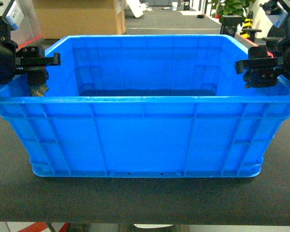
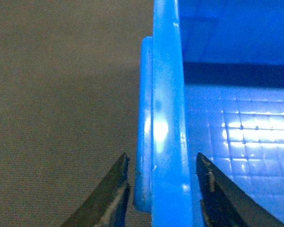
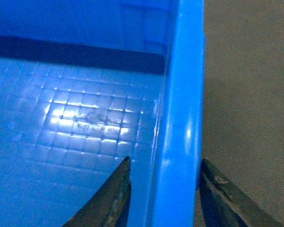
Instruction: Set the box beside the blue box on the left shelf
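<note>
I see the box (image 1: 145, 130) resting on a dark table (image 1: 145, 203). My left gripper (image 2: 161, 198) straddles its left rim, my right gripper (image 3: 163, 198) its right rim (fingers near the plastic; whether they grip it, I cannot tell).

A dark, finely textured counter (image 1: 145, 203) fills the lower part of the head view. Beyond its far edge on the left stands a large brown cardboard carton (image 1: 79, 17). Past the far right corner are a leafy green plant (image 1: 232, 7) and a yellow-and-black striped post (image 1: 246, 26).
</note>
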`<state>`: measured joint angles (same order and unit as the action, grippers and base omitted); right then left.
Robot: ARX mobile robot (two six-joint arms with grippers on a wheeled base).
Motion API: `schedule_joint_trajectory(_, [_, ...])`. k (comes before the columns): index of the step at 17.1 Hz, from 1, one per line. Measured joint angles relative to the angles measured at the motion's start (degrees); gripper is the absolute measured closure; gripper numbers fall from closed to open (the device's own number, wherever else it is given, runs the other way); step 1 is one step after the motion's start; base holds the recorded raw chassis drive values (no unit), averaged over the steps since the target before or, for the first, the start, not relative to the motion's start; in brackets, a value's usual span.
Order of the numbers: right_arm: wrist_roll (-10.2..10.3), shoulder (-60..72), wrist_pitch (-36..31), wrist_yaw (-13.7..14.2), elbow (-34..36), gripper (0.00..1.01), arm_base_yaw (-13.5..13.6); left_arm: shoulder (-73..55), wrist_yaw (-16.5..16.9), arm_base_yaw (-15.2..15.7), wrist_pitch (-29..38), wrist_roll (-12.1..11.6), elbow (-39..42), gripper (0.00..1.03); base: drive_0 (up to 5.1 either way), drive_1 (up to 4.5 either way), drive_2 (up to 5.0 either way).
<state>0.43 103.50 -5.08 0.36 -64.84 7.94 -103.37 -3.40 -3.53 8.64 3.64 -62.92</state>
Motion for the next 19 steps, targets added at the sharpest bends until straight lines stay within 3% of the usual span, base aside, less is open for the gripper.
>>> schedule_joint_trajectory(2, [0.0,0.1,-0.5,0.4,-0.1,0.75,-0.1,0.0,-0.1,0.1,0.1,-0.9,-0.1,0.81,0.0,0.00,0.0])
schedule_joint_trajectory(3, [0.7,0.1,-1.9,1.1,-0.1,0.79,0.0,0.0,-0.8,0.1,0.2,-1.4,-0.1,0.83,0.0,0.00,0.0])
schedule_joint_trajectory(5, [1.2,-0.2,-5.8,1.4,1.2,0.79,0.3,0.3,-0.9,-0.2,1.4,-1.5,0.4,0.84,0.0,0.00,0.0])
schedule_joint_trajectory(9, [1.0,-6.8,-22.3,3.8,12.2,0.79,1.8,6.6,-1.7,-1.2,17.1,-1.8,10.6,0.84,0.0,0.00,0.0])
schedule_joint_trajectory(13, [-1.1,-17.6,-36.1,7.0,22.2,0.80,2.6,17.4,-6.3,-4.2,34.2,-4.5,21.2,0.85,0.0,0.00,0.0])
schedule_joint_trajectory(15, [-1.6,-20.6,-37.7,7.6,25.8,0.80,2.7,20.6,-8.3,-5.4,39.2,-6.2,25.4,0.85,0.0,0.00,0.0])
schedule_joint_trajectory(19, [-1.6,-24.0,-38.2,8.5,29.7,0.80,2.9,23.8,-8.9,-6.1,37.9,-7.4,27.8,0.86,0.0,0.00,0.0])
